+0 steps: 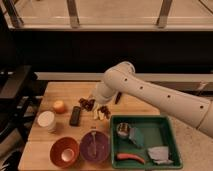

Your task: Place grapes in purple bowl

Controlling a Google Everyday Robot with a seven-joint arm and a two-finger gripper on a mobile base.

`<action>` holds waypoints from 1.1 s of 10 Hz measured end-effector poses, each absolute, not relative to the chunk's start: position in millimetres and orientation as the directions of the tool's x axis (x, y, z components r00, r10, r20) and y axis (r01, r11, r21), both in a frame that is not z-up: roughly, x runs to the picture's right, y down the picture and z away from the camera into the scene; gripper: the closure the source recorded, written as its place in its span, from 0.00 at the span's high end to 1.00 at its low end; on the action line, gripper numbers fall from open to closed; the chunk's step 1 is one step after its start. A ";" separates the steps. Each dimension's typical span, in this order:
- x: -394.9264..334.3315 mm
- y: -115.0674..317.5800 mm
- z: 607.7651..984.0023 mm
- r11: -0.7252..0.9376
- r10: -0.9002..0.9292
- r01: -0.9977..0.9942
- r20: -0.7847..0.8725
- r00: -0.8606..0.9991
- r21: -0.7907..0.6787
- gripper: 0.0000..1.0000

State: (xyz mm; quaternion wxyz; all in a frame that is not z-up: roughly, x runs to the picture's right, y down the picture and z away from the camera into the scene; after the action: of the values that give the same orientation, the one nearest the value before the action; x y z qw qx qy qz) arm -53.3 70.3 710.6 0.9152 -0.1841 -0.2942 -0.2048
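The white arm [150, 92] reaches in from the right edge of the view, running up and leftward to a rounded elbow above the far side of the wooden surface [60, 92], then bending down toward the middle of it. The gripper [100, 107] sits well above the surface at the end of this bend, right over the dark clump of the grapes [88, 103]. Whether the gripper is spread or pinching the grapes cannot be told; its tip merges with the dark berries and a pale item just beneath it.

The purple bowl [95, 146] stands at the near edge of the surface, well apart from the grapes, with a small utensil-like thing lying in it. Just to its left is the orange-red bowl [64, 151]. The round orange fruit [59, 106] lies left of the remote, a white cup [46, 121] nearer still. A green tray [167, 131] occupies the right side.
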 end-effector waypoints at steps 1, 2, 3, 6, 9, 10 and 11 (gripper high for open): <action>-56.6 75.0 710.1 0.838 -0.276 0.499 0.619 0.735 -0.220 0.00; -59.8 86.0 705.0 0.830 -0.282 0.513 0.629 0.725 -0.220 0.00; -60.2 98.5 697.7 0.826 -0.282 0.519 0.637 0.717 -0.219 0.00; -64.9 149.7 668.9 0.827 -0.248 0.515 0.676 0.694 -0.226 0.00; -75.7 194.2 668.2 0.830 -0.155 0.490 0.735 0.660 -0.266 0.24; -77.1 205.3 672.3 0.831 -0.124 0.478 0.745 0.656 -0.283 0.32; -77.2 213.5 676.7 0.837 -0.090 0.459 0.753 0.652 -0.298 0.41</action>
State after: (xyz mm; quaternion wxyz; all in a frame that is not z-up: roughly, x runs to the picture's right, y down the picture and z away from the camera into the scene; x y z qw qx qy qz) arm -77.2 213.5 676.7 0.8770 -0.2386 -0.3866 -0.1562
